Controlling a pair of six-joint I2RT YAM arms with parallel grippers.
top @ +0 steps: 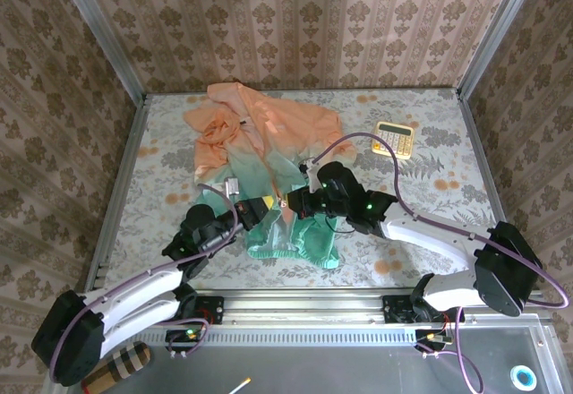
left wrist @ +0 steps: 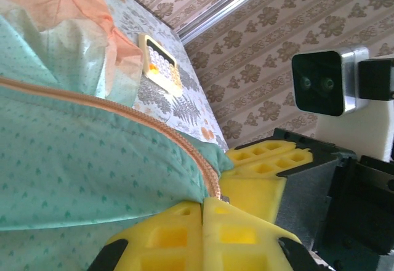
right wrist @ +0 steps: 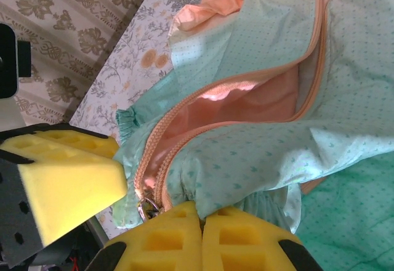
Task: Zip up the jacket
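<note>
Where the jacket lies: your thin, shiny hooded jacket [top: 269,134], peach-orange at the far end and fading to mint green at the near hem, is crumpled in the middle of the floral-patterned table [top: 161,157], hem towards the arm bases.
Zipper: the long peach-toned front zipper [right wrist: 317,24] gapes along the length you can see from the right wrist, with peach lining showing between its two rows. The rows meet only at the hem, where the small metal slider [right wrist: 148,208] sits.
Left gripper: your left gripper [left wrist: 203,212] has its yellow pads pressed together on the mint hem edge, right where the zipper tape ends.
Right gripper: your right gripper [right wrist: 202,222] is clenched on mint fabric just beside the slider. I cannot tell whether it has the pull tab itself.
Done: the two sides look joined at the bottom, and both grippers hold the hem.
Left: by my reading, nearly everything, since the slider has yet to travel up towards the hood.
Writing: none readable. The flat gold-yellow calculator [top: 392,139] beyond the right arm shows pale keys, but their markings are too small to read.
</note>
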